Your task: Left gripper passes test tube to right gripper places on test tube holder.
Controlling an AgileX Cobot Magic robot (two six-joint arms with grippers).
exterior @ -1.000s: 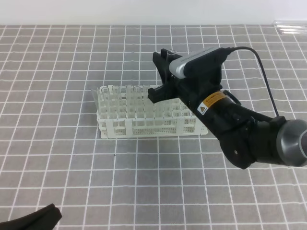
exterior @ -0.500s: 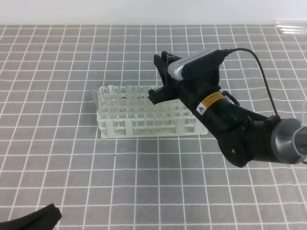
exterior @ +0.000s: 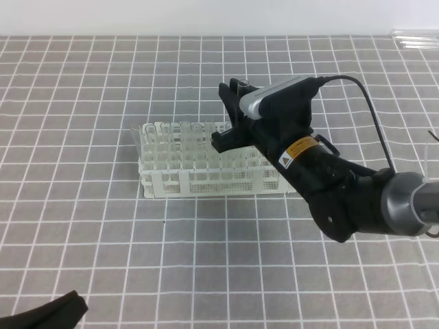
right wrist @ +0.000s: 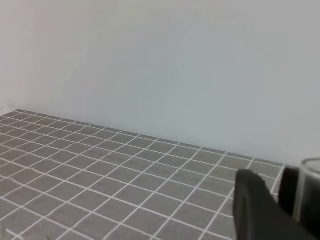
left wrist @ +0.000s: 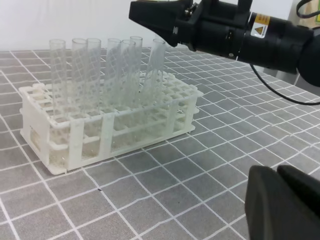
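Reaching in from the right of the high view, the right gripper [exterior: 230,113] hangs over the right end of the holder [exterior: 209,179], which sits just left of centre on the grid cloth [exterior: 82,226]. In the left wrist view its black claw [left wrist: 155,17] fills the top of the frame, and the tilted tube [left wrist: 154,67] rises from the rack's far right part up to the claw's underside. The right wrist view shows a clear rim [right wrist: 311,192] at the lower right edge between two dark fingers [right wrist: 252,207], so the fingers look clamped on the tube, with a small gap left by the glass.

Six other tubes [left wrist: 90,75] stand upright in the rack's front and middle rows, left of the tilted one. Which square hole the tilted tube's foot sits in cannot be told.

Only a dark sliver of the left gripper [exterior: 44,312] shows at the bottom left corner of the high view, well apart from the rack; in its own camera it is a black blur [left wrist: 285,202] at lower right, fingers together and empty.

More clear tubes [exterior: 415,38] lie at the upper right edge.
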